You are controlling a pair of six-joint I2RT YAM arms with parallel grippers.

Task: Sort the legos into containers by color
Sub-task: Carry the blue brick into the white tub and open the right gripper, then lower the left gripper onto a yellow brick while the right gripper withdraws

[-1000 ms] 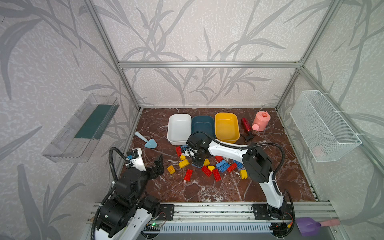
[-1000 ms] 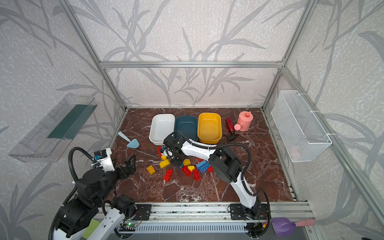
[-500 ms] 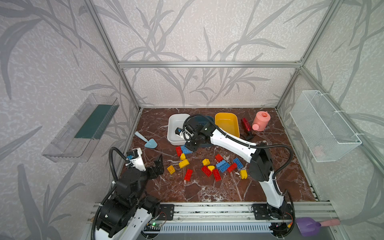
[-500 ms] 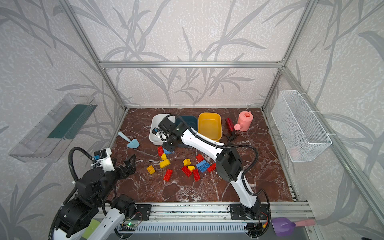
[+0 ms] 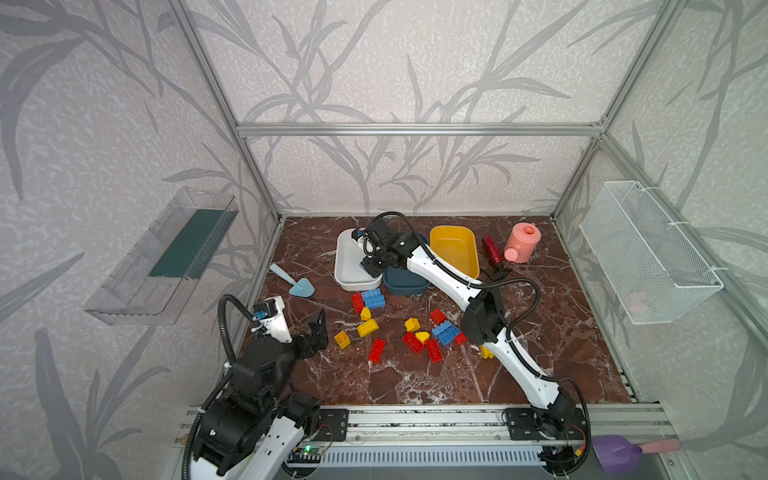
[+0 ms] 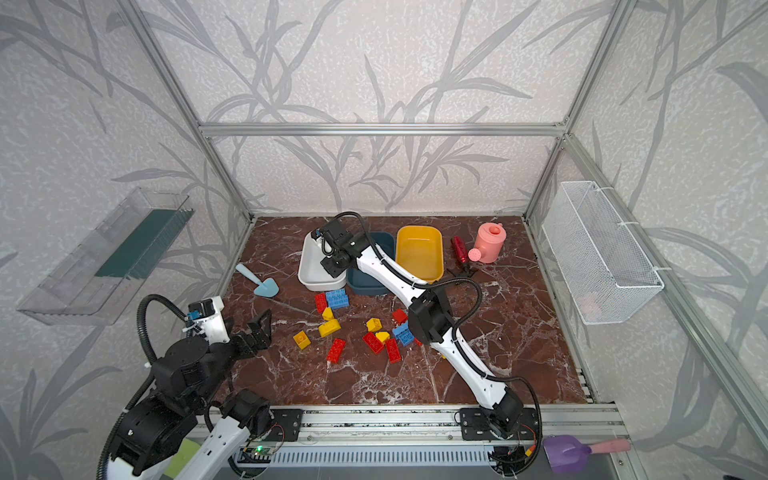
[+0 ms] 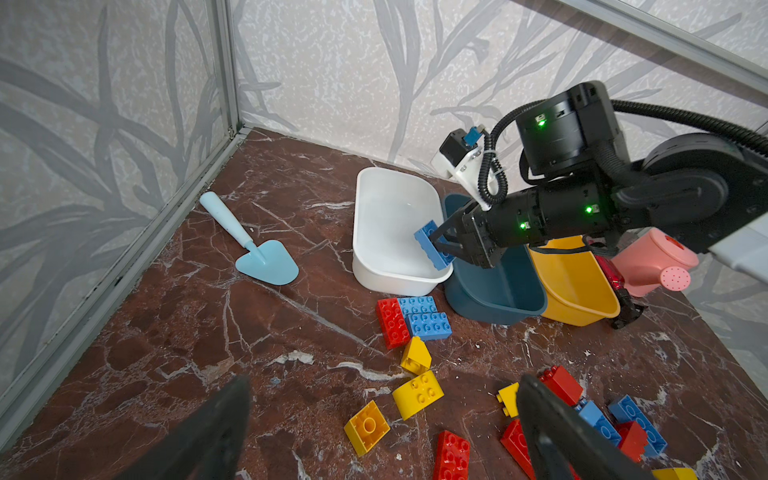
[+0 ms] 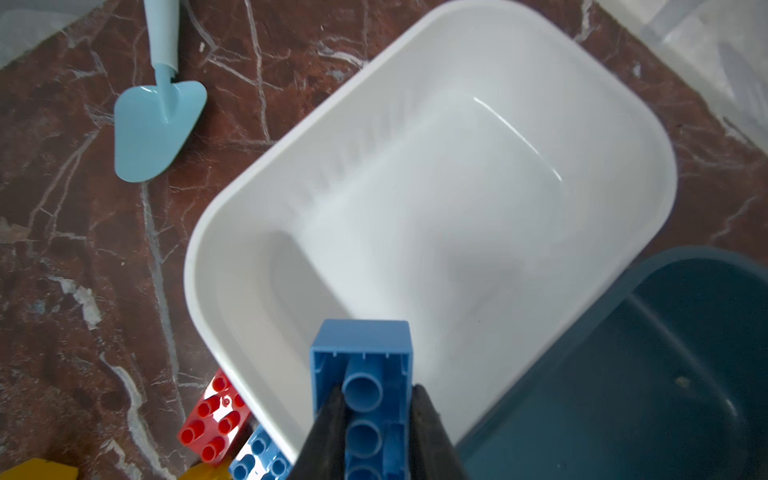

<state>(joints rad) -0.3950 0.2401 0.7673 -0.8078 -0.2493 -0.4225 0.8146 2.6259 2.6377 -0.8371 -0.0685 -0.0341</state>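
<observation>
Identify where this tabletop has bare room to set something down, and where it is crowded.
Bare marble runs between the scattered legos and the front rail. Another patch lies right of the right arm, in front of the watering can. Crowded: the lego scatter itself and the tubs at the back.

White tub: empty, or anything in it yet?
Empty: the white tub shows a bare floor in the right wrist view. The blue brick hangs above its edge, pinched in the right claw.
</observation>
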